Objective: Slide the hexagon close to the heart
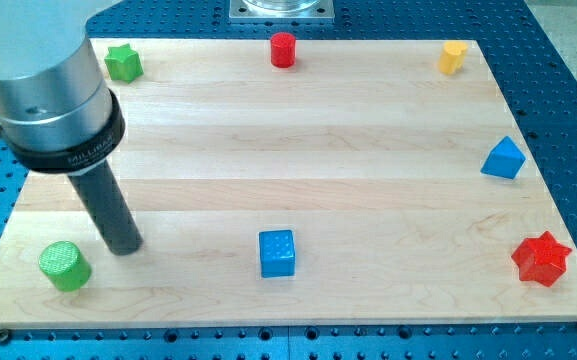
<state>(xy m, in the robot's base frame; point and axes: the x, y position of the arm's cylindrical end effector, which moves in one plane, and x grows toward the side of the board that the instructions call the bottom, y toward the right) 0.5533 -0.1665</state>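
A small red block [283, 49], which looks like a cylinder, stands at the view's top edge near the middle. A small yellow block [452, 57], which looks like a heart, sits at the view's top right, far to the red block's right. My tip [125, 248] rests on the board at the view's lower left, far from both. It is just to the right of a green cylinder [65, 265] and slightly above it, with a small gap between them.
A green star [123, 62] sits at the top left. A blue cube [277, 253] is at the bottom middle, a blue triangle [504, 159] at the right edge, and a red star [541, 258] at the bottom right. The wooden board [298, 140] lies on a blue perforated table.
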